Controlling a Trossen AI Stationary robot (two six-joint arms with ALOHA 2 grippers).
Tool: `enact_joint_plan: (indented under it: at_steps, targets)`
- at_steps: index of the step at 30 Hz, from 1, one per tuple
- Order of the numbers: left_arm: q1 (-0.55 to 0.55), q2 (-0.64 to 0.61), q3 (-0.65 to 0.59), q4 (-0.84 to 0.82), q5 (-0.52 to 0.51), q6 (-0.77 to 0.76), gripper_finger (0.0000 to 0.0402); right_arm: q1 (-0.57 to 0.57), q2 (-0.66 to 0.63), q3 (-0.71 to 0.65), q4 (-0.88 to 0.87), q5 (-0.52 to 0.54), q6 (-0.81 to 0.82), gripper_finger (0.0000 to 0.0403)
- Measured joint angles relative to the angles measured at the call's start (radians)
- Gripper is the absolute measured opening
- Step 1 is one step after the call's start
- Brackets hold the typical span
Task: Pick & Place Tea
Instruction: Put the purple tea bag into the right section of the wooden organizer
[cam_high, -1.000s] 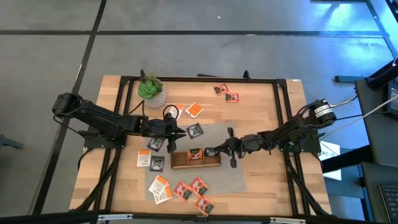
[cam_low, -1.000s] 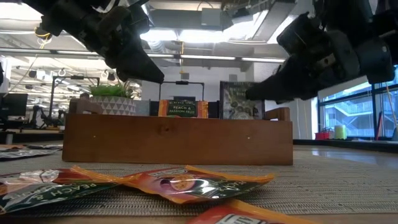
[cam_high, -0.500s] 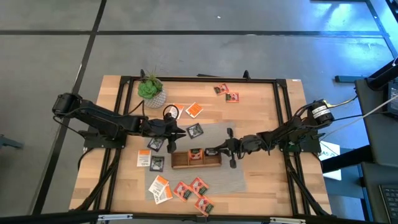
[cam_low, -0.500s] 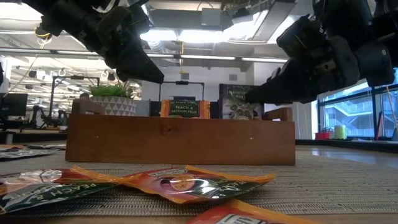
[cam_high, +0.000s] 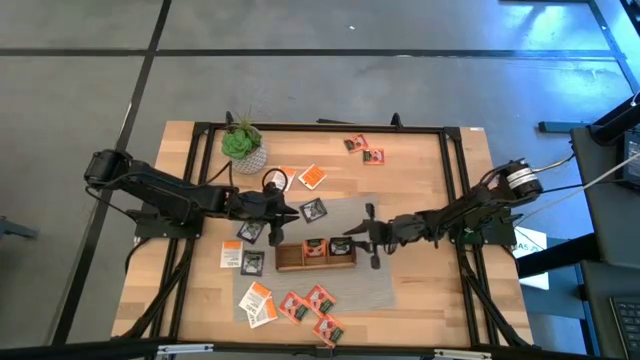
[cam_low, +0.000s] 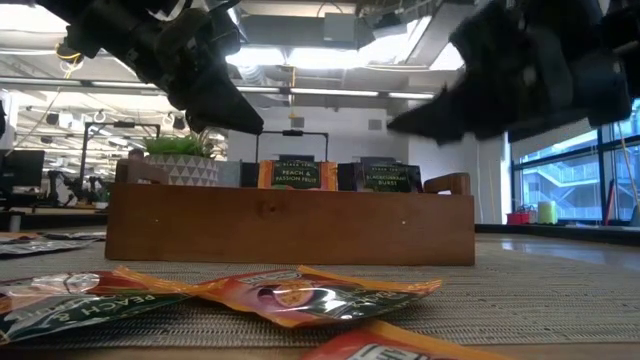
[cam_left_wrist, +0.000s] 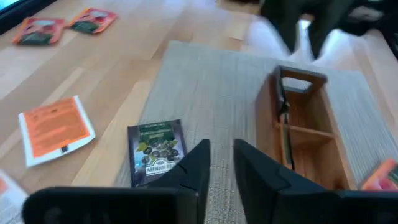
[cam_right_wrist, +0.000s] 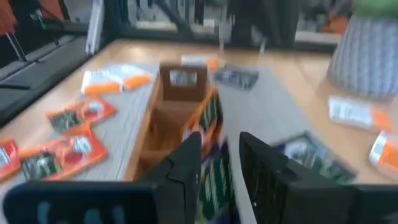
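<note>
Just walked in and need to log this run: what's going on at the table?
A two-armed robot is sorting tea sachets into a wooden tray. The right gripper hangs open above the tray's right end, where a dark sachet stands beside an orange one. The left gripper, fingers apart, hovers over a dark sachet on the mat. More sachets lie loose around the table.

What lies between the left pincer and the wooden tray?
In the left wrist view, only bare woven mat lies between the left pincer and the wooden tray; a dark sachet lies beside the pincer.
</note>
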Motion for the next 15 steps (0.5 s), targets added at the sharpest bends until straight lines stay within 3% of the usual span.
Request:
enact_joint_plan:
  at_steps: [4,8,15]
  targets:
    - [0.0,0.02,0.001,-0.002,-0.005,-0.049,0.0066,-0.026,-0.11,0.0,-0.025,-0.003,-0.03,0.0108]
    - [0.003,0.077,0.002,0.0,-0.056,-0.067,0.0062,-0.12,-0.213,0.001,-0.13,-0.024,0.065,0.0104]
    - [0.054,0.179,0.001,0.0,-0.061,-0.074,0.0061,-0.323,-0.261,0.083,-0.384,-0.313,0.196,0.0106]
